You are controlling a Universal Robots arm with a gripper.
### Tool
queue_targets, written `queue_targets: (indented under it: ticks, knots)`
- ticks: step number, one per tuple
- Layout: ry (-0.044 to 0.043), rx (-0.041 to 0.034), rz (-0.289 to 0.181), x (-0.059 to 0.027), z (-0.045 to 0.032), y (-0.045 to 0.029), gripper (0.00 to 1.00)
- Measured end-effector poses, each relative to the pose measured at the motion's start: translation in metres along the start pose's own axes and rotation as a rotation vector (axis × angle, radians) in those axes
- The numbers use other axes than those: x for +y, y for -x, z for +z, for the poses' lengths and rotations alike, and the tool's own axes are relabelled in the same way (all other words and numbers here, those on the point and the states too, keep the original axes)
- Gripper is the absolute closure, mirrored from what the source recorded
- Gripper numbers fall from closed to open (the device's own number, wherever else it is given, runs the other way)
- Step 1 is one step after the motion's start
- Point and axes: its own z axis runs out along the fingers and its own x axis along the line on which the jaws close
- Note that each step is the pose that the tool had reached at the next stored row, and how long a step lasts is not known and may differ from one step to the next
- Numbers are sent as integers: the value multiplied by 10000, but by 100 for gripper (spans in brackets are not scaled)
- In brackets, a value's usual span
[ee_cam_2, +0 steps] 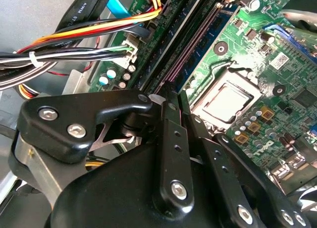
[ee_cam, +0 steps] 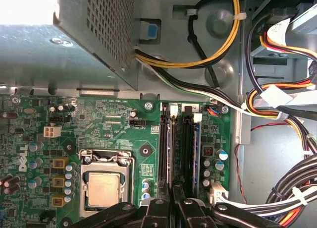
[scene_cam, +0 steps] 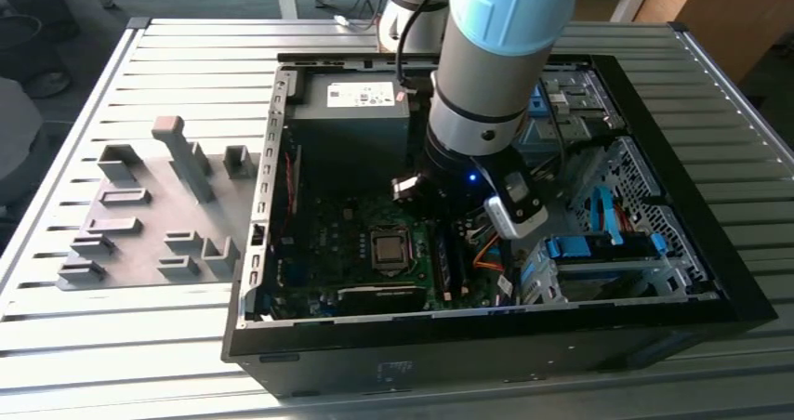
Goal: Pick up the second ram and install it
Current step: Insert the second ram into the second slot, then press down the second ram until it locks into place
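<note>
1. At the exterior view's left, a grey holder tray [scene_cam: 137,243] with upright blocks lies on the slatted metal table [scene_cam: 162,346], beside the open computer case [scene_cam: 732,281].
2. Inside the case, the green motherboard [scene_cam: 329,243] lies flat, and the silver processor [scene_cam: 389,249] sits in its socket near the board's middle.
3. The robot arm [scene_cam: 496,67] reaches down into the case, and the gripper [ee_cam: 172,196] is low over the black memory slots [ee_cam: 185,148], just to the exterior view's right of the processor.
4. In both wrist views the gripper's fingers [ee_cam_2: 171,124] stand almost together over one slot; whether they pinch anything I cannot tell.
5. The second ram [ee_cam: 169,153] shows as a thin blue edge standing upright in the slot below the fingers.
6. To the exterior view's right are coloured cables [scene_cam: 486,251] and blue drive-bay latches [scene_cam: 583,248].
</note>
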Motion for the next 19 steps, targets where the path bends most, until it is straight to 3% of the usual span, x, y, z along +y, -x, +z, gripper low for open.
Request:
queue_targets:
  ticks: [19]
  knots:
    - [10, -7, 207, 1, -6, 12, 86]
